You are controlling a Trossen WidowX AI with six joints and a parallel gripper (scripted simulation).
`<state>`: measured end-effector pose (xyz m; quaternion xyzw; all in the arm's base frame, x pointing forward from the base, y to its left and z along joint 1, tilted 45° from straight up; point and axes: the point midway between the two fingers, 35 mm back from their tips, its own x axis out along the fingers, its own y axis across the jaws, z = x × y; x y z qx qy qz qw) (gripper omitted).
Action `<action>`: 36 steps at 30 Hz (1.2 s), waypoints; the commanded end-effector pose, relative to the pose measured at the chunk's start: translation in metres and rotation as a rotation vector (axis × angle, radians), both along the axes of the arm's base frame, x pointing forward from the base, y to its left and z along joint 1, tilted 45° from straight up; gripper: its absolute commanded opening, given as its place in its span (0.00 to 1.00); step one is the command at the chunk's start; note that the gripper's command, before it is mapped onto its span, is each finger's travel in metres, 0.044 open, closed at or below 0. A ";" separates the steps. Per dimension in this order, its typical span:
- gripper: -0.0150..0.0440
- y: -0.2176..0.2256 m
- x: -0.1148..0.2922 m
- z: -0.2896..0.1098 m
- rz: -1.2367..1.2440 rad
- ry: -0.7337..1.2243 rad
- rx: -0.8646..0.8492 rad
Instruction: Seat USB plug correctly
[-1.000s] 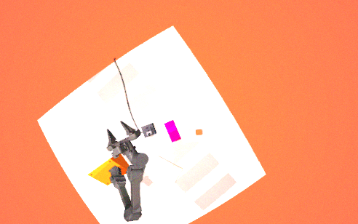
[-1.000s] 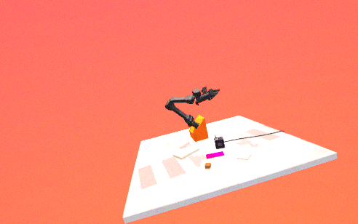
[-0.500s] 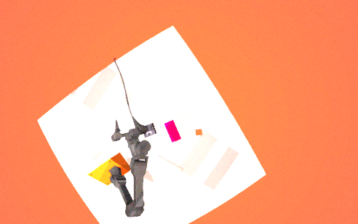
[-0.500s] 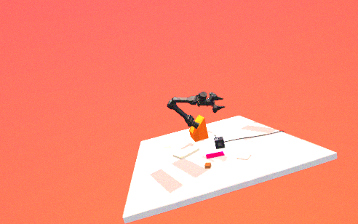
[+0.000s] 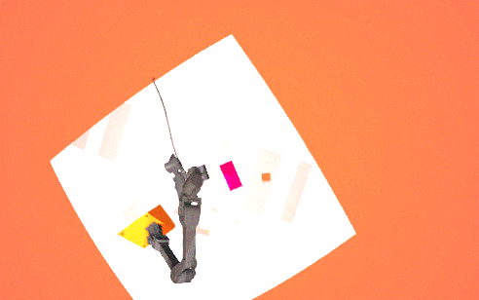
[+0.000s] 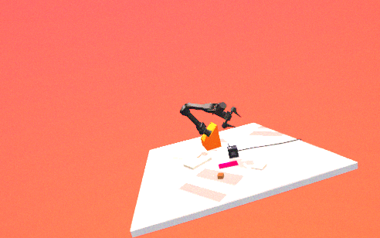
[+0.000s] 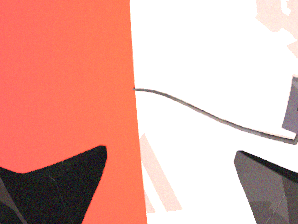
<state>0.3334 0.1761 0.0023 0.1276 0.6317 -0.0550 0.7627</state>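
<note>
The dark power cube [image 5: 204, 171] [image 6: 232, 151] stands near the middle of the white table [image 5: 273, 97] [image 6: 309, 154] [image 7: 200, 43]. Its grey side shows at the right edge of the wrist view [image 7: 292, 106]. A thin black cable [image 5: 165, 117] [image 6: 266, 145] [image 7: 200, 108] runs from the cube to the table's edge. The USB plug on top of the cube is too small to make out. My gripper [image 5: 181, 168] [image 6: 231, 117] [image 7: 169, 151] is open and empty. It hangs high above the table, beside and above the cube, and partly hides it in the overhead view.
An orange and yellow wedge block [image 5: 146, 226] [image 6: 211, 139] stands by the arm's base. A flat magenta block [image 5: 231, 175] [image 6: 228, 164] and a small orange cube [image 5: 266, 177] [image 6: 220, 175] lie near the power cube. Pale flat patches mark the table.
</note>
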 end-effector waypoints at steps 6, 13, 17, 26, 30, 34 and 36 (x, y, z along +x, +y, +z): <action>1.00 -0.101 -0.005 -0.023 -1.164 -0.082 -0.399; 1.00 -0.129 -0.009 -0.021 -1.490 -0.263 -0.502; 1.00 -0.139 -0.009 -0.018 -1.659 -0.377 -0.508; 1.00 -0.142 -0.010 -0.017 -1.688 -0.398 -0.508; 1.00 -0.143 -0.010 -0.016 -1.688 -0.398 -0.508; 1.00 -0.143 -0.010 -0.016 -1.688 -0.398 -0.508; 1.00 -0.143 -0.010 -0.016 -1.688 -0.398 -0.508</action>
